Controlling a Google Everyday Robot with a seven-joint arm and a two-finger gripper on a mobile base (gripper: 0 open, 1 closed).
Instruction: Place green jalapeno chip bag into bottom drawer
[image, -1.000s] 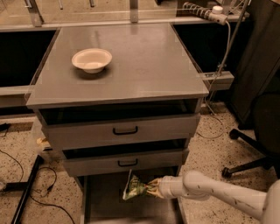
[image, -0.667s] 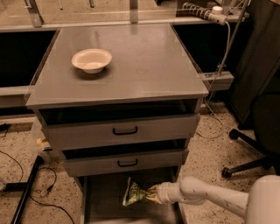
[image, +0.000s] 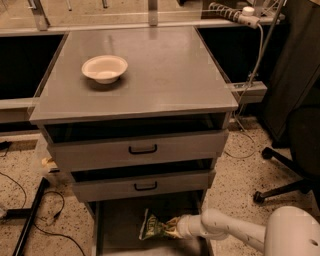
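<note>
Three drawers sit under the grey bench (image: 165, 75). The two upper ones have black handles and stand slightly ajar. The bottom drawer (image: 117, 227) is pulled out forward of the bench front. Within that drawer, below the bench's front edge, is the green jalapeno chip bag (image: 151, 226), tilted. The tool (image: 173, 228), on a white arm reaching in from the bench's right, is pinched narrow on the bag's right edge. A white bowl (image: 104, 68) rests on the bench, toward its left rear.
</note>
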